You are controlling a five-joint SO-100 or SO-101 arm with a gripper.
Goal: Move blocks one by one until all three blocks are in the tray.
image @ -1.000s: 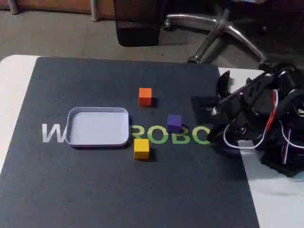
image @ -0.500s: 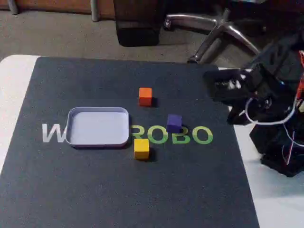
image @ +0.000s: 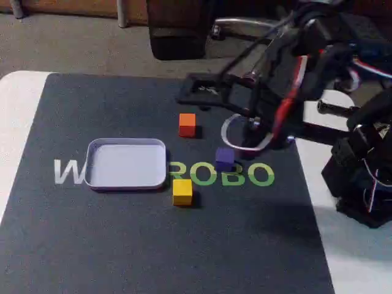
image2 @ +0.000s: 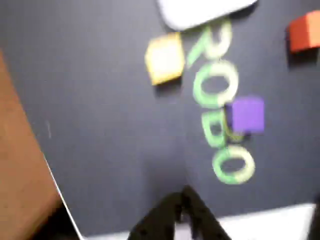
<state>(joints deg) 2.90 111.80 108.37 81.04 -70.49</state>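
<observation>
Three blocks lie on the dark mat in the fixed view: orange (image: 187,124) at the back, purple (image: 225,158) to its right and nearer, yellow (image: 182,191) in front beside the tray's corner. The pale lavender tray (image: 127,164) lies to their left and holds nothing. My gripper (image: 185,89) hangs shut and empty in the air, above the mat near the purple block. The wrist view looks down on the yellow block (image2: 164,58), the purple block (image2: 247,114), the orange block (image2: 303,32) and a corner of the tray (image2: 200,10), with a black finger (image2: 172,217) at the bottom edge.
The arm's base (image: 361,177) stands on the white table (image: 18,110) at the right of the mat. Green lettering (image: 245,174) runs across the mat. A chair's metal base (image: 288,37) and a dark box (image: 177,30) stand on the floor beyond the table.
The arm has unfolded from its tucked pose at the right and swung up and left over the mat. The blocks and the tray have stayed put.
</observation>
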